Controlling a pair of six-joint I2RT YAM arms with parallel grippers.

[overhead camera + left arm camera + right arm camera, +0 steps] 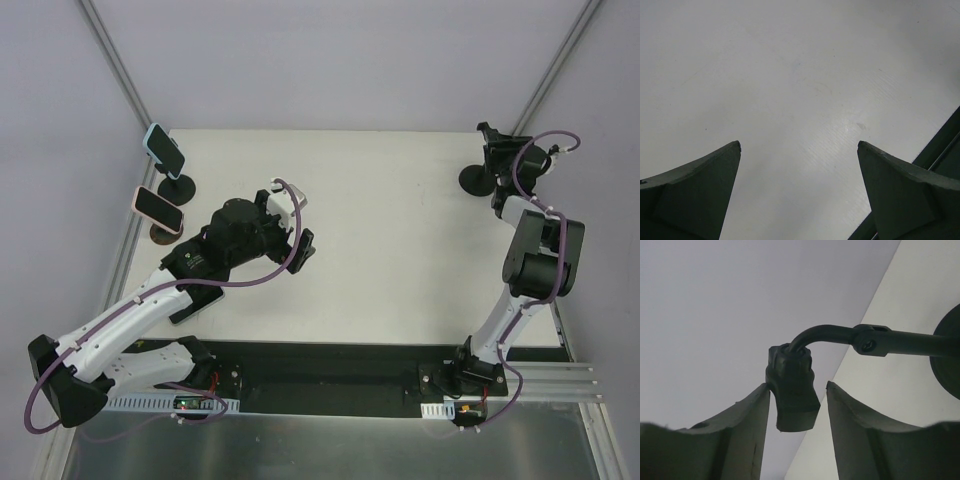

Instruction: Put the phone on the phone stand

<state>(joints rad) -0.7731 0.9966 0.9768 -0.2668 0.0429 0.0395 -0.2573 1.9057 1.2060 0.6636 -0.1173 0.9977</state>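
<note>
**A:** Phone in the pink case (158, 207), where is it relative to the grippers?

**B:** At the far left edge of the table (400, 260), propped on a small stand, with a teal-cased phone (165, 150) just behind it on another. Neither is in a gripper. The left gripper (799, 145) hangs over bare tabletop near them with its jaws spread wide and nothing between them.

**A:** And the right one?

**B:** Well apart from both phones, at the far right corner. The right gripper (798, 386) straddles the clamp head (790, 405) of the empty stand (474, 180). One finger looks to be touching the head and a sliver of gap shows on the other side. I cannot tell whether it is actually pinching.

**A:** What could go wrong?

**B:** That stand has a thin bent arm on a round base (top-heavy, I would judge). A sideways pull from a one-sided contact could tip or slide it, or swivel the head to an angle a phone won't sit in. On the left, reaching for a propped phone risks knocking its neighbour, since the two sit close together. The phone's smooth faces could also slip in the jaws during the long carry across.
</note>
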